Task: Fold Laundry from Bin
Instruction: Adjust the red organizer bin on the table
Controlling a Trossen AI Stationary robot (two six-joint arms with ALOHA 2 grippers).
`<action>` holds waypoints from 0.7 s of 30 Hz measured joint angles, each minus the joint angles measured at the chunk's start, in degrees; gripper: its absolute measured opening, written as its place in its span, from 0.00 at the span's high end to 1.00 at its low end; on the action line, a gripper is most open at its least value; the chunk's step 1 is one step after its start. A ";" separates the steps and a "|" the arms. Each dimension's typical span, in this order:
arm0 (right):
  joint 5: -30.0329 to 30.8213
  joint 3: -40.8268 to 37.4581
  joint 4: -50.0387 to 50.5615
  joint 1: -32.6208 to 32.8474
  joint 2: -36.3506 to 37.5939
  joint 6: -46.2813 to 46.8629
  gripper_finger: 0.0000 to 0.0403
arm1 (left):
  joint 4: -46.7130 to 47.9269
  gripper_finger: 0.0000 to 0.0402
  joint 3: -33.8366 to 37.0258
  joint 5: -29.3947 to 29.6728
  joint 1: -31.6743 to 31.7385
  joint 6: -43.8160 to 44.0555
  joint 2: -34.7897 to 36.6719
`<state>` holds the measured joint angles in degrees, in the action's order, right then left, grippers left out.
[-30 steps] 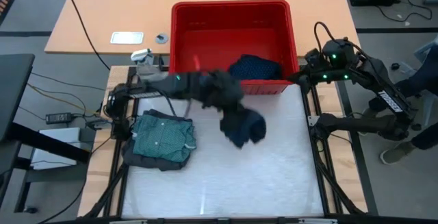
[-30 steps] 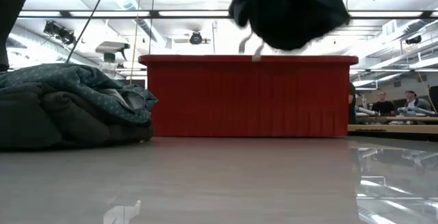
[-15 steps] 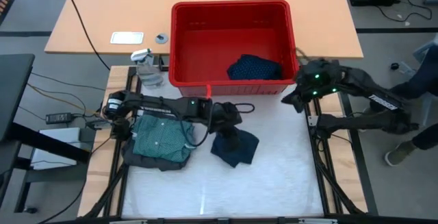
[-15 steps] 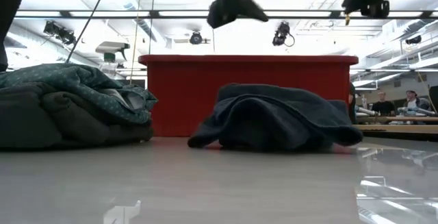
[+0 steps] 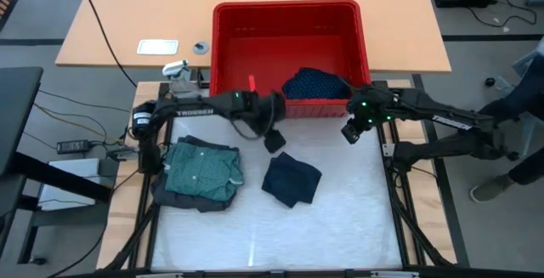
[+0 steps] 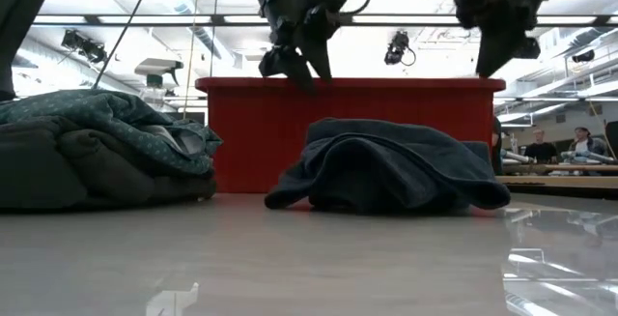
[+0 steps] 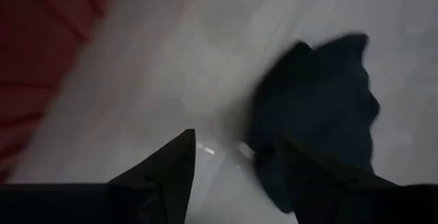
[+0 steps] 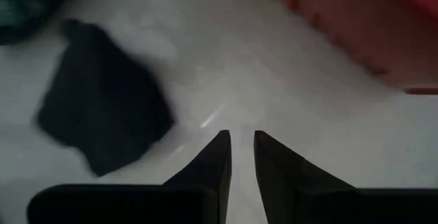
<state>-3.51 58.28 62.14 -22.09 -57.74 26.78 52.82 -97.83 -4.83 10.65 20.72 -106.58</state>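
- On the white desk (image 5: 340, 218), between the two arms, a dark navy garment (image 5: 291, 178) lies crumpled in a low mound, touching neither hand.
- It looks soft, light and limp; my guess is it will sag and bunch when lifted, so it wants taking by an edge or corner, not the middle.
- Hovering just above it near the tub's front wall, the left hand (image 5: 274, 140) has its fingers half open and holds nothing.
- Off to the other side, the right hand (image 5: 350, 132) hangs above bare desk with its fingers drawn narrow, a slim gap between them, and it is empty too.
- Behind both hands stands the red tub (image 5: 223, 48); inside it, toward the right front corner, one navy dotted piece (image 5: 316, 82) remains, and the rest of the floor shows bare red.
- At the left edge of the desk sits a stack: a teal dotted shirt (image 5: 202, 169) lying on top of a dark grey piece (image 5: 180, 198).
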 joint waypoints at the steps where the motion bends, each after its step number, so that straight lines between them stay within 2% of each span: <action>1: 1.47 0.00 -0.24 -0.56 -0.68 -0.36 0.82 | -0.06 0.50 -0.04 -0.53 1.22 -0.93 0.06; 7: 6.96 0.52 -7.00 -6.47 -4.30 -5.65 0.86 | 0.61 0.50 -0.08 -2.54 7.97 -6.32 0.26; 15: 4.27 0.65 -17.76 -17.60 -8.65 -14.13 0.91 | -2.98 0.50 -0.13 -1.33 17.40 -15.45 0.24; 21: 4.68 0.66 -23.45 -24.30 -10.31 -18.87 0.94 | -7.03 0.50 -0.32 -7.49 20.75 -16.43 0.39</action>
<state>1.17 58.94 38.70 -46.39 -68.05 7.90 45.79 -98.15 -12.32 31.40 4.29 -106.19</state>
